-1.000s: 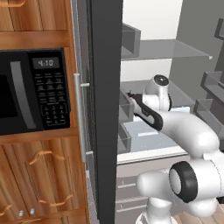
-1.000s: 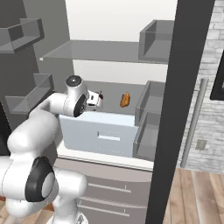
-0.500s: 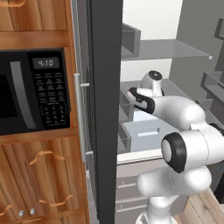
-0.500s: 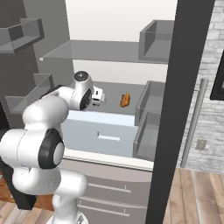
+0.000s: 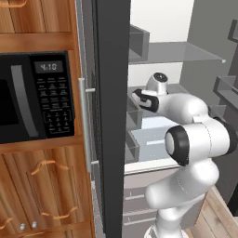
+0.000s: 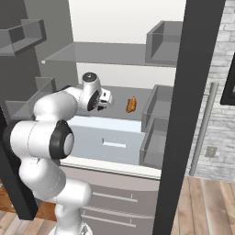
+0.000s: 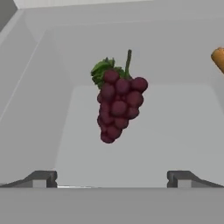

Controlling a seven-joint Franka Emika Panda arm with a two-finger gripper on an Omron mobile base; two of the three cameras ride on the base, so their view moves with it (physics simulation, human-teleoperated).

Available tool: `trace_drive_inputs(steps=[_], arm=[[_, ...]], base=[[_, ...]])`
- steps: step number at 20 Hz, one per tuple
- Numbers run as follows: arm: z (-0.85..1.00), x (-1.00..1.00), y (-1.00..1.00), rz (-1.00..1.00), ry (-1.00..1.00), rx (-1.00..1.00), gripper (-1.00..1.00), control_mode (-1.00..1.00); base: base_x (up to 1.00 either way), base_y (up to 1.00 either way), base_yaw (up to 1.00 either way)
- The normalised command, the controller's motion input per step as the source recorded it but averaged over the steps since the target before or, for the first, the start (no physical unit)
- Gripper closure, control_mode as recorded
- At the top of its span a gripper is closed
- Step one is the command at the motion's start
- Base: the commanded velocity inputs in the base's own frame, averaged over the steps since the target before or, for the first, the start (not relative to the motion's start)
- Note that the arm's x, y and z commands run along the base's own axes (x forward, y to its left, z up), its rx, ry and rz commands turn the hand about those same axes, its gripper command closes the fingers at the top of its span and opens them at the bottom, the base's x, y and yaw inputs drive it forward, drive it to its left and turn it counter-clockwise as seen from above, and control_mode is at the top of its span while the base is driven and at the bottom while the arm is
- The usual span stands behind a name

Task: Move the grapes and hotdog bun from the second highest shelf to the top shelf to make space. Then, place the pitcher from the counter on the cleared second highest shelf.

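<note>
In the hand view, the grapes, a dark red-purple cluster with a green leaf, lie on the grey second highest shelf, straight ahead of my gripper. Its jaws are open and hold nothing, and both fingertips stop short of the cluster. The hotdog bun peeks in at the right edge of that view. It also lies on the same shelf just right of the gripper, as a small tan bun. The translucent top shelf spans the fridge above. The pitcher and the counter are out of view.
Door bins stand to the right of the shelf, and a square bin on the door is level with the top shelf. A pale drawer lies below. The dark fridge door edge and a microwave are to the left.
The arm's elbow has swung up and away from the cameras. The hand stayed at the second highest shelf and edged a little deeper. The bun has not moved.
</note>
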Motion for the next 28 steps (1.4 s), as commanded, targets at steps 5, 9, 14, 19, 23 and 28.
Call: trace_drive_inputs(steps=[5,9,14,19,23,28], arm=[[-0.36,0.26,0.00,0.00,0.00,0.00,-1.00,-1.00],[-0.32,0.29,-0.03,0.00,0.00,0.00,-1.00,-1.00],[-0.13,0.40,-0.07,0.00,0.00,0.00,-1.00,-1.00],[-0.02,0.47,-0.04,0.00,0.00,0.00,-1.00,-1.00],[-0.05,0.49,0.00,0.00,0.01,0.00,-1.00,-1.00],[-0.16,0.43,0.00,0.00,0.01,0.00,-1.00,-1.00]], base=[[0.00,0.00,0.00],[0.00,0.00,0.00],[0.00,0.00,0.00],[0.00,0.00,0.00],[0.00,0.00,0.00],[0.00,0.00,0.00]])
